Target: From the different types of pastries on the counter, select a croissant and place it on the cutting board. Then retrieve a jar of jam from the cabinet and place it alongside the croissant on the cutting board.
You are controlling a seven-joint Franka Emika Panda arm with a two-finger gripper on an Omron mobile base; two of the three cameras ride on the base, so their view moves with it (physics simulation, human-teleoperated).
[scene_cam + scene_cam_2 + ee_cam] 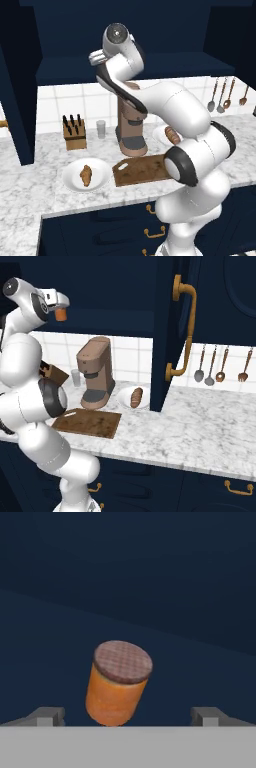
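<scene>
My claw hangs spread wide, fingers either side of the jar of jam on the navy cabinet shelf, gripping nothing. Below, the croissant lies on a white plate beside the bare cutting board, near the desk's front edge.

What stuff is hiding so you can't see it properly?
1. Cutting board: its right end is behind the arm, left base view.
2. Bread roll: partly covered by the arm, left base view.
</scene>
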